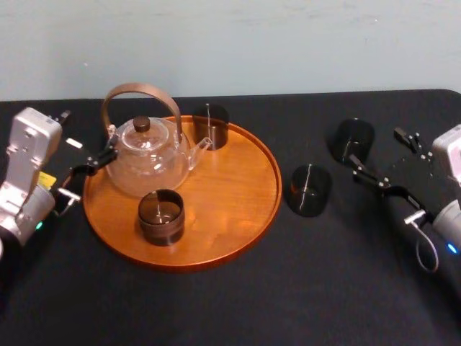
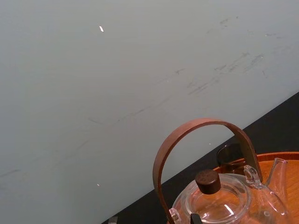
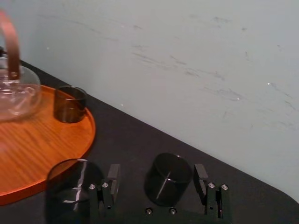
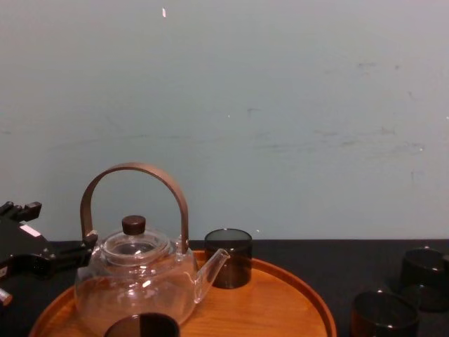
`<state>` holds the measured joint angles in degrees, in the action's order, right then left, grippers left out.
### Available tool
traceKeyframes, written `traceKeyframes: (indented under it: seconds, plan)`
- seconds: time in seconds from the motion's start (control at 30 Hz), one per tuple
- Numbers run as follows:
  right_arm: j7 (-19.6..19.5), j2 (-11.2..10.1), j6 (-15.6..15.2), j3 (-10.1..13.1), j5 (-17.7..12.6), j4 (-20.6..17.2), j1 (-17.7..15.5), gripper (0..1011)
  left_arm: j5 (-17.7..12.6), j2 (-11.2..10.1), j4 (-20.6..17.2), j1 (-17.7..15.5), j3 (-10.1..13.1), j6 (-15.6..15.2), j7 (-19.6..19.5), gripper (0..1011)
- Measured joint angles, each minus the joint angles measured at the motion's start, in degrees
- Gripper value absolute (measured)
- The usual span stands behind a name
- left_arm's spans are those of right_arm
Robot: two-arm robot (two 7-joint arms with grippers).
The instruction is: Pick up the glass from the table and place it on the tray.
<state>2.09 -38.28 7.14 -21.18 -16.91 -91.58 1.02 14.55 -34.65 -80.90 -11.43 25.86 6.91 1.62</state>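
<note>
Right claw (image 1: 377,150), spread wide, low over desk (image 1: 238,303), with dark glass (image 1: 353,138) just beyond its tips; second glass (image 1: 310,189) on desk, between claw and tray (image 1: 245,216); tray carrying teapot (image 1: 148,155), rear glass (image 1: 210,126) and front glass (image 1: 160,216); left claw (image 1: 90,164), spread wide, beside tray's left rim.

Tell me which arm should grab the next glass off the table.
Right. The nearer glass and the farther glass both stand on the table on the robot's right, and the right gripper points its open fingers at the farther one. The left gripper sits across the tray, beside the teapot.
</note>
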Motion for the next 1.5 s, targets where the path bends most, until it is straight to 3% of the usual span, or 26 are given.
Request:
traceKeyframes:
  seconds: [0.27,0.47,0.83,1.5]
  plan:
    - [1.12,-0.79,0.54,1.08,0.06,-4.21,-4.49,1002,0.00,0.00,0.00,0.00,0.00,0.00,0.00,1010]
    - [2.98,-0.23,0.74,0.96,-0.06,-4.99,-5.52,1003,0.00,0.00,0.00,0.00,0.00,0.00,0.00,1010]
    - [7.21,2.18,0.60,0.08,-0.31,-2.38,-4.47,1003,0.00,0.00,0.00,0.00,0.00,0.00,0.00,1010]
    - [11.98,5.54,-0.72,0.71,-0.40,1.41,-3.07,1002,0.00,0.00,0.00,0.00,0.00,0.00,0.00,1009]
